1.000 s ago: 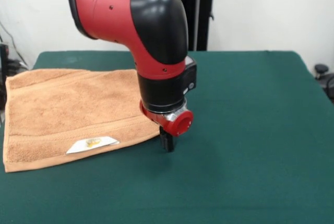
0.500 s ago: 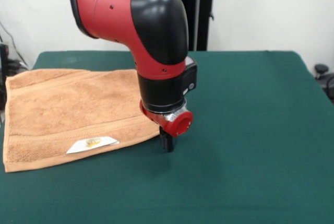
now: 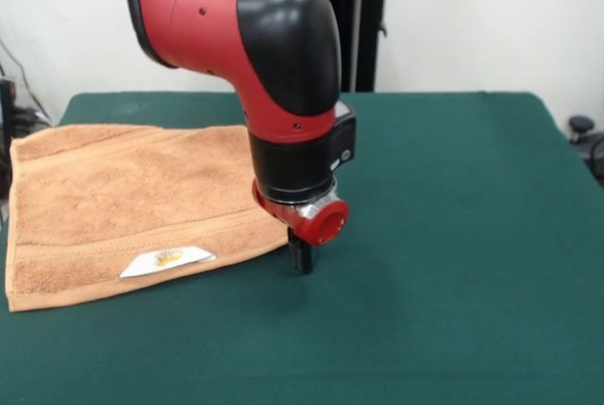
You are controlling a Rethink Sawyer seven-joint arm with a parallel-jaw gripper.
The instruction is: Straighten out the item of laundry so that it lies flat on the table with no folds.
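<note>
One orange-tan towel (image 3: 132, 202), carrying one white label (image 3: 167, 261), lies spread on the left part of the one green table (image 3: 453, 235), and at its right corner stands the single gripper (image 3: 300, 259), whose fingers are closed.

Nothing here can actually be read. The only marking is a small white label (image 3: 167, 260) lying near the front edge of the towel (image 3: 123, 207), and it carries a yellow mark too small to make out as letters or a brand. No numbers or signs show elsewhere.
</note>
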